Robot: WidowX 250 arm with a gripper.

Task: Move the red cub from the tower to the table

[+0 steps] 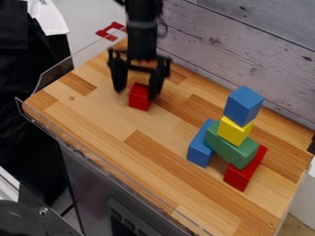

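Red cube: found on the bench, well apart from the tower. Gripper: released, its fingers spread with the cube between their lower ends. Whether the nearer finger touches the cube cannot be settled from this angle; it appears very close.

Tower: upright, comprising a blue cube on a yellow cube, carried by a green block over a blue block and a red block.

Handling assessment: the red cube looks to be painted wood, and should prove light, stiff and hard to damage. Its flat faces may be slightly slippery. Any hold should be taken on two opposite upright faces, around mid-height, with modest, even pressure; a grip at an edge could twist it.

Finding: placement appears complete. The gripper should rise straight, since a sideways brush could slide or tip so light a piece.
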